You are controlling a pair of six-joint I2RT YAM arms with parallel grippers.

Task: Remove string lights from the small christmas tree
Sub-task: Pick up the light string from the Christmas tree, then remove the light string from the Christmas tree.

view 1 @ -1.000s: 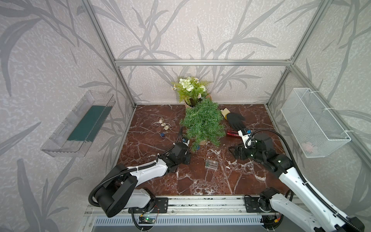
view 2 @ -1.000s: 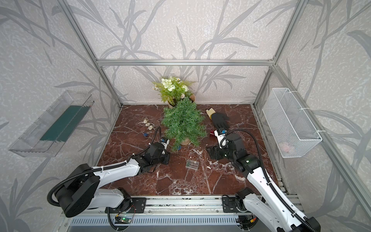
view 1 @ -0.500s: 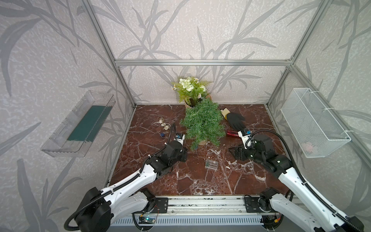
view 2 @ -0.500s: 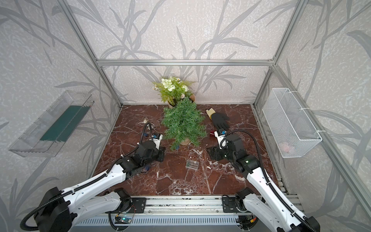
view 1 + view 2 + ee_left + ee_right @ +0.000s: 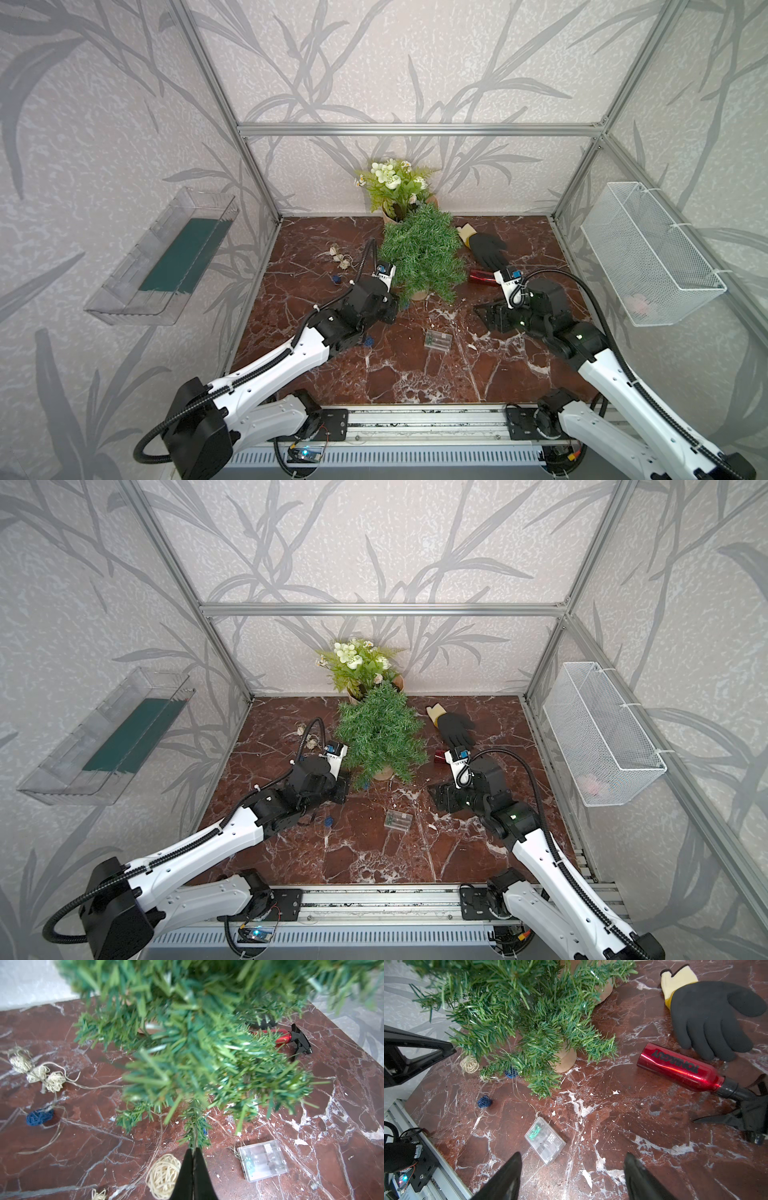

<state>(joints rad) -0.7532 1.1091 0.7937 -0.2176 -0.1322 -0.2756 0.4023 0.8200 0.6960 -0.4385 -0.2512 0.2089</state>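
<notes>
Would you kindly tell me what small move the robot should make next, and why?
Probably move the left tool in to the string lights at the base of the small tree. The battery box lies just ahead of the open right tool, and the string lights run from it under the small christmas tree, where a blue ball sits by the base.

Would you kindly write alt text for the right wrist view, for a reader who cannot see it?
The open right gripper hovers over a red-brown marble tabletop, near the string lights' clear rectangular battery box. Its thin wire leads past a blue woven ball to the small dark-green Christmas tree; a red metal bottle and a black glove lie beside it.
</notes>
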